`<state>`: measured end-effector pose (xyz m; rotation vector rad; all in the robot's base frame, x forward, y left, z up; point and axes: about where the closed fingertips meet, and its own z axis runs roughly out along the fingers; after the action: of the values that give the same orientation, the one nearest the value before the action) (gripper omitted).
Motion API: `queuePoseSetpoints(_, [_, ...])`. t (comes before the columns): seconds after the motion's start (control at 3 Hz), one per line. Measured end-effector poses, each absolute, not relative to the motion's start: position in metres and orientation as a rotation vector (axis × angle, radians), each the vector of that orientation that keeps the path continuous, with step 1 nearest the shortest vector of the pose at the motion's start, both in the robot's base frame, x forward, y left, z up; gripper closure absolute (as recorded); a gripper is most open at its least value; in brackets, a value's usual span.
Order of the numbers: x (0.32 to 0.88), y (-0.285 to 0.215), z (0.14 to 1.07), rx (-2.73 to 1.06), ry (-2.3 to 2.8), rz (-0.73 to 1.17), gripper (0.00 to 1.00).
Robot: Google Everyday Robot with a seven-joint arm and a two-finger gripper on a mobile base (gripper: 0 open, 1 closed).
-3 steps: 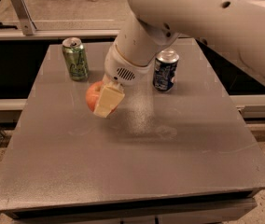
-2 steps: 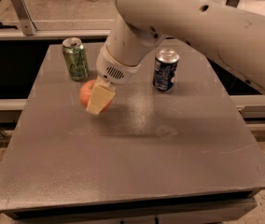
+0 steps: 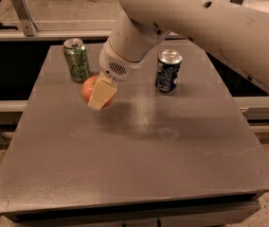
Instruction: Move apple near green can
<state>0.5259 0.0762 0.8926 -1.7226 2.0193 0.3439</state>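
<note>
Holding the apple (image 3: pixel 89 88) in the gripper (image 3: pixel 98 98), just beside the green can (image 3: pixel 76 59).
Apple is over the back-left part of the table (image 3: pixel 139 164), close to the green can but not touching it. Gripper pinches the apple; one pale finger crosses its front. Resting or lifted: cannot tell. Dark blue can (image 3: pixel 167 71) stands well apart to the right. White arm (image 3: pixel 186 13) reaches in from above right.
</note>
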Motion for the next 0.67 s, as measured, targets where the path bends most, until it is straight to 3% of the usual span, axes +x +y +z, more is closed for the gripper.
queuePoseSetpoints(0.67, [0.579, 0.081, 0.877, -1.65, 2.063, 0.376, 1.0])
